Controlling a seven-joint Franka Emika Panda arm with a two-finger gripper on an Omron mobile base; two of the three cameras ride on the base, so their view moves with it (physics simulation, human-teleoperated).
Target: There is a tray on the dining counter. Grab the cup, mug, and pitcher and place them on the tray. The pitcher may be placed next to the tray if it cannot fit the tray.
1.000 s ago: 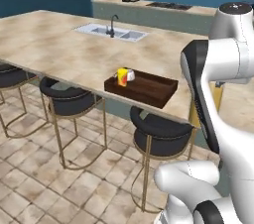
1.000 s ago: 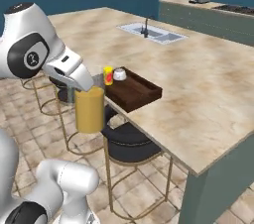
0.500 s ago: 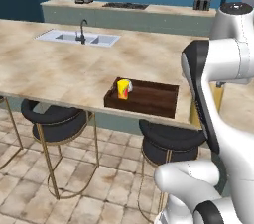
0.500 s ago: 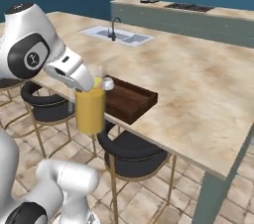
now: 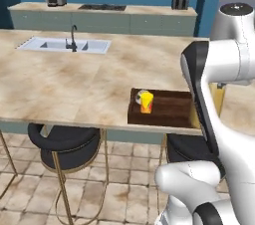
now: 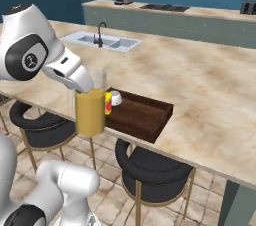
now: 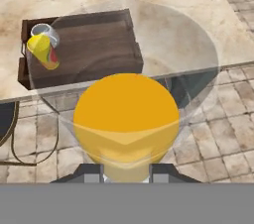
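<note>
My gripper [image 6: 83, 86] is shut on the pitcher [image 6: 90, 112], a tall clear glass with orange-yellow in its lower half. It hangs in the air just off the near edge of the dining counter [image 6: 200, 85], in front of the tray [image 6: 142, 115], towards its right end. In the hand view the pitcher [image 7: 126, 114] sits between my gripper [image 7: 126, 172] fingertips, with the dark wooden tray [image 7: 94, 44] beyond it. The yellow cup [image 7: 43, 52] and the white mug [image 7: 43, 30] stand together at one end of the tray. From the left base, cup [image 5: 146, 102] and mug [image 5: 139, 97] are at the tray's [image 5: 167, 112] left end.
Black round stools [image 6: 150, 167] [image 5: 64, 144] stand under the counter's near edge. A steel sink with a tap [image 5: 69, 45] is set into the far left of the dining counter. A back counter [image 5: 99, 15] carries a coffee machine, a hob and a toaster.
The whole picture has shifted in both base views, so the base has driven along the counter. The pitcher stays held the same way in my gripper.
</note>
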